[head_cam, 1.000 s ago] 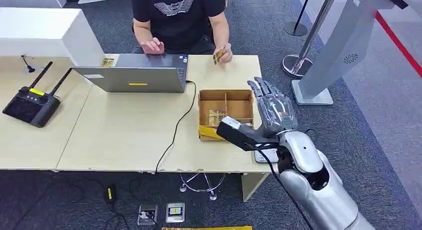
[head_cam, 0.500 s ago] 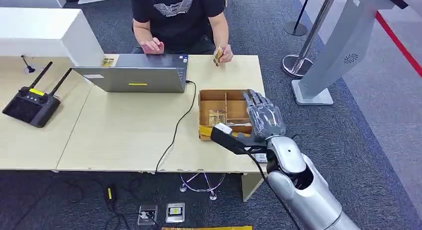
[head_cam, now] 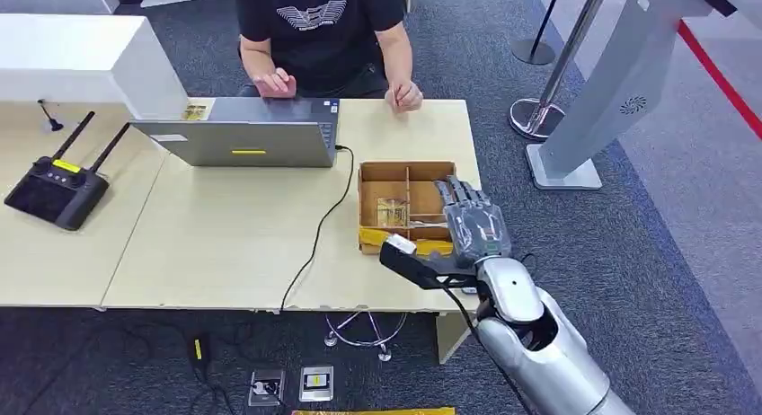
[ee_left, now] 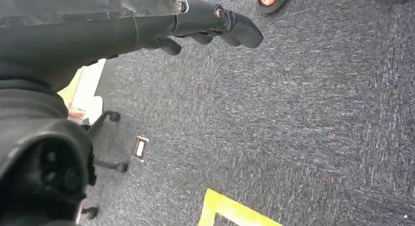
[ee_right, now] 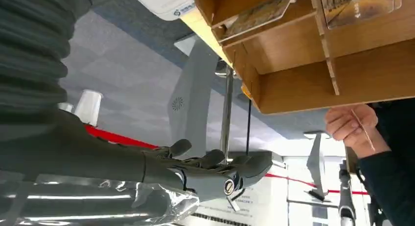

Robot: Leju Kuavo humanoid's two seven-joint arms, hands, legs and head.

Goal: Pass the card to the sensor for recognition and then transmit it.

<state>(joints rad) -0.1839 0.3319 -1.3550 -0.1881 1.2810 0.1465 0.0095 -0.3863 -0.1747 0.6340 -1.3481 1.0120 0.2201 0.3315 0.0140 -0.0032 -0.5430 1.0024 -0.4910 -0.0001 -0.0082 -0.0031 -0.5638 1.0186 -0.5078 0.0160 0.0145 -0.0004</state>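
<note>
My right hand hovers flat with its fingers apart over the right side of the wooden divided box, holding nothing. Gold-printed cards lie in the box's near compartments. In the right wrist view the hand's fingers stretch out empty beside the box, with the cards and the white sensor close by. A person's hand across the table pinches a thin card edge-on. My left hand hangs loose and empty above the carpet.
An open laptop with a black cable sits left of the box. A black controller with antennas lies at far left. A grey kiosk stand and a stanchion base stand on the carpet to the right.
My right hand has sunk lower. The person's card hand has stayed in about the same place, the card now edge-on.
</note>
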